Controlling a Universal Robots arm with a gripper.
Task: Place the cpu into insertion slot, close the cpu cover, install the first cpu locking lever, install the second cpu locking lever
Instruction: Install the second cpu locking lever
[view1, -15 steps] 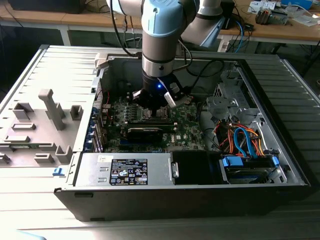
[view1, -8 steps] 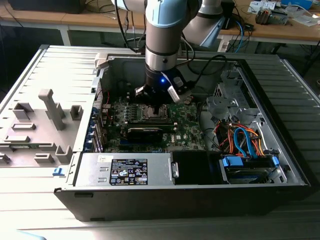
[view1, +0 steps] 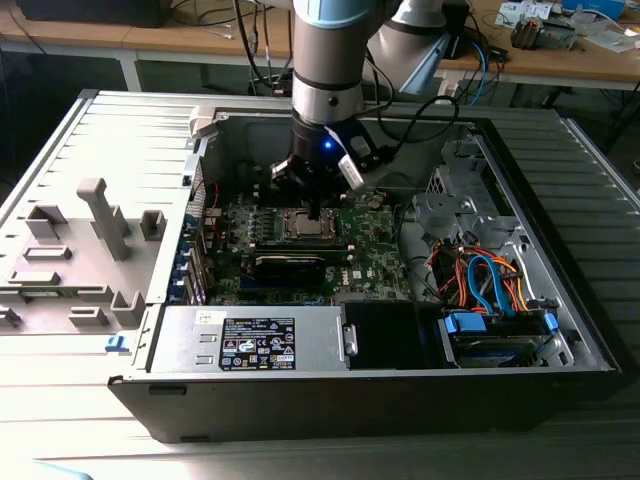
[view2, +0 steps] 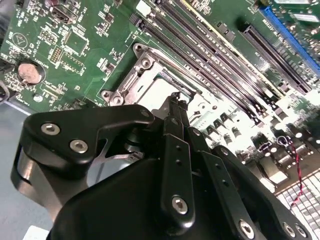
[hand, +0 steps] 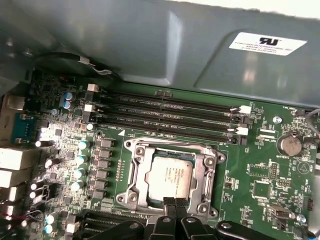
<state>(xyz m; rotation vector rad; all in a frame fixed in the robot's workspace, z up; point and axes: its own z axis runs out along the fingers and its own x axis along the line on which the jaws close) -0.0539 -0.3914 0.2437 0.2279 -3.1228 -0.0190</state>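
The end effector hangs low over the green board inside the open computer case. Its fingers are pressed close together and hold nothing. The cpu lies flat in the insertion slot, and the cpu cover lies down around it. The finger tips are right at the cover's edge. The memory slots run beside the socket.

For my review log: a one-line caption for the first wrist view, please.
Hand at the edge of the socket, chip seated under the closed metal cover.
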